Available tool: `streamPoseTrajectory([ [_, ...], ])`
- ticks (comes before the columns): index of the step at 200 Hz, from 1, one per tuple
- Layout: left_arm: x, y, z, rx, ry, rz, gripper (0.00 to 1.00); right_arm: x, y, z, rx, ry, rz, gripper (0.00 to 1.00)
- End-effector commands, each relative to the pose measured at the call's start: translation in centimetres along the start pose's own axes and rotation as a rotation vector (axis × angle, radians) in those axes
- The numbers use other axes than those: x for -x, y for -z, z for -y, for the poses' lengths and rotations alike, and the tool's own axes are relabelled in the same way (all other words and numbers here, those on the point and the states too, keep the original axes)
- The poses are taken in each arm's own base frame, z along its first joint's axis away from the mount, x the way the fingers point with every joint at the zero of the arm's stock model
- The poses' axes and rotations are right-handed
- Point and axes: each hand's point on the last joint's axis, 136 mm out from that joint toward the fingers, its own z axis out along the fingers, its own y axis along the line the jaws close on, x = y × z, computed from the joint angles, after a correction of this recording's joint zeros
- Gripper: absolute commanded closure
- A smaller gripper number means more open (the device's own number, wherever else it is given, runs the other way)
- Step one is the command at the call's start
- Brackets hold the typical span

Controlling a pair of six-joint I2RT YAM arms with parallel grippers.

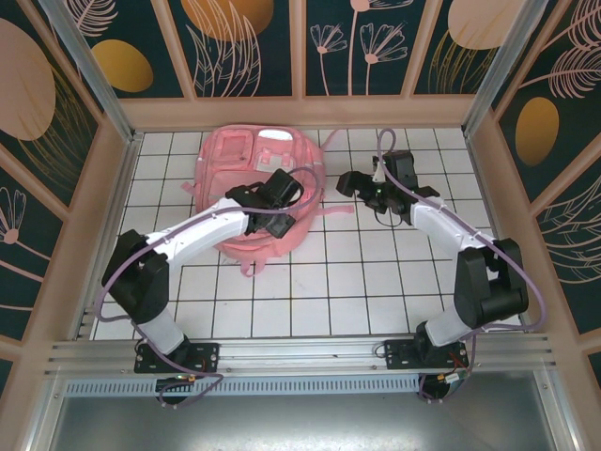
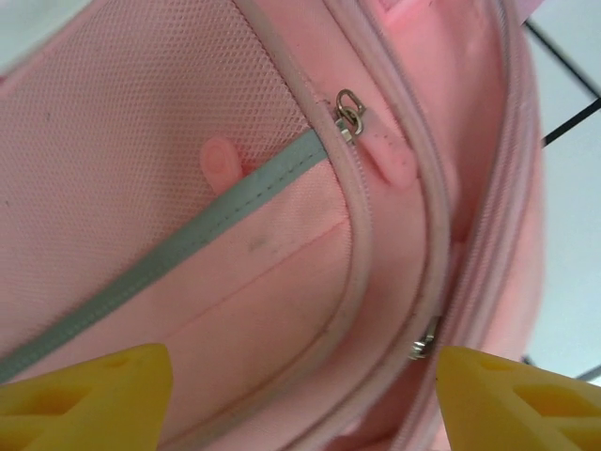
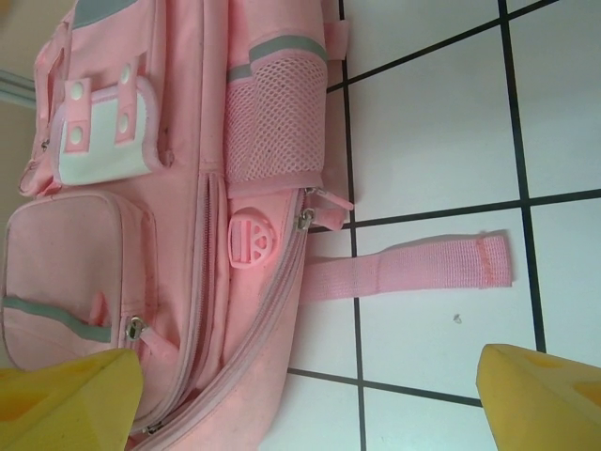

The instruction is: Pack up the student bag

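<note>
- The student bag (image 1: 246, 155) lies flat, front side up, on the far left-centre part of the table, close to the back wall.
- From the left wrist camera, its pink fabric fills the picture, with a grey stripe (image 2: 188, 235) running slantwise across a front pocket and a metal zipper pull (image 2: 349, 111) at the pocket's curved seam.
- From the right wrist camera, the bag's side has a mesh pocket (image 3: 272, 122), a pink buckle (image 3: 251, 240) and a white flap (image 3: 99, 132) with snaps.
- A pink strap (image 3: 413, 268) lies flat on the tiles beside the bag.
- The left gripper (image 1: 280, 188) hangs right over the bag's front. Its yellow fingers (image 2: 84, 399) are spread wide apart with nothing clamped between them.
- The right gripper (image 1: 349, 184) sits just to the right of the bag, above its edge and the strap. Its yellow fingers (image 3: 66, 399) are also spread wide and grip nothing.
- The table (image 1: 376, 291) is covered in white tiles with dark seams.
- Dark wall panels (image 1: 244, 47) with leaf and flower patterns surround it.
</note>
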Motion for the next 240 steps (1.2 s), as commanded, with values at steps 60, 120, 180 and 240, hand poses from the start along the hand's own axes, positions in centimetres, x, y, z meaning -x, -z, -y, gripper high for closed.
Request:
streamPoseTrajectory([
  [60,-0.4,-2.8,-1.2,0.04,-0.247,-0.101,0.32,1.0,1.4,-1.3,0.059,0.035,0.036,0.08],
  [120,2.2,-2.4,-4.2,0.155,-0.233,-0.049,0.83,0.8,1.4,-1.5,0.062,0.047,0.034,0.08],
  [180,5.7,4.1,-5.7,0.146,-0.182,0.157,1.0,-1.4,0.5,-6.8,0.199,0.376,0.022,0.16],
  [240,6.8,8.1,-6.0,0.106,-0.117,0.317,1.0,-5.7,-1.3,-12.8,0.454,0.777,0.021,0.3],
])
